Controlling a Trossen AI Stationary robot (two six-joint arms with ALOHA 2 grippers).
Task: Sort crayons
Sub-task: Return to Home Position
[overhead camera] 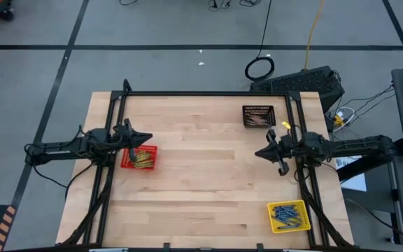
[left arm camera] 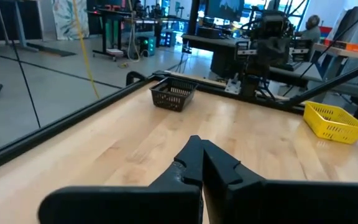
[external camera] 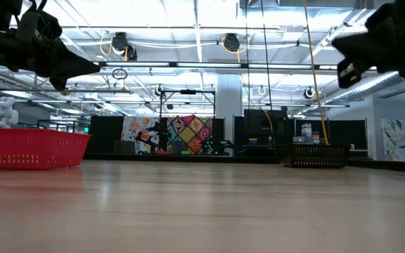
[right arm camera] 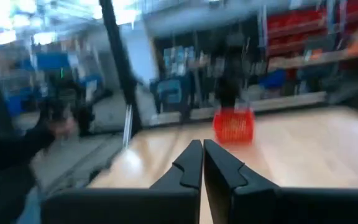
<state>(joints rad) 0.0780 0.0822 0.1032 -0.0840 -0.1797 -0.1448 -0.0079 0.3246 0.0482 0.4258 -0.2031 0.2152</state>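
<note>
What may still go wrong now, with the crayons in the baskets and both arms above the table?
1. The left gripper hangs shut close to the red basket; a low sweep might knock it and spill its crayons.
2. The yellow basket stands near the corner of the table, by the right arm; a nudge might push it off.

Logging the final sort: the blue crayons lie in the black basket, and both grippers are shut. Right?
No. The high view shows the blue crayons in the yellow basket. The left gripper and right gripper are shut, as you said.
</note>
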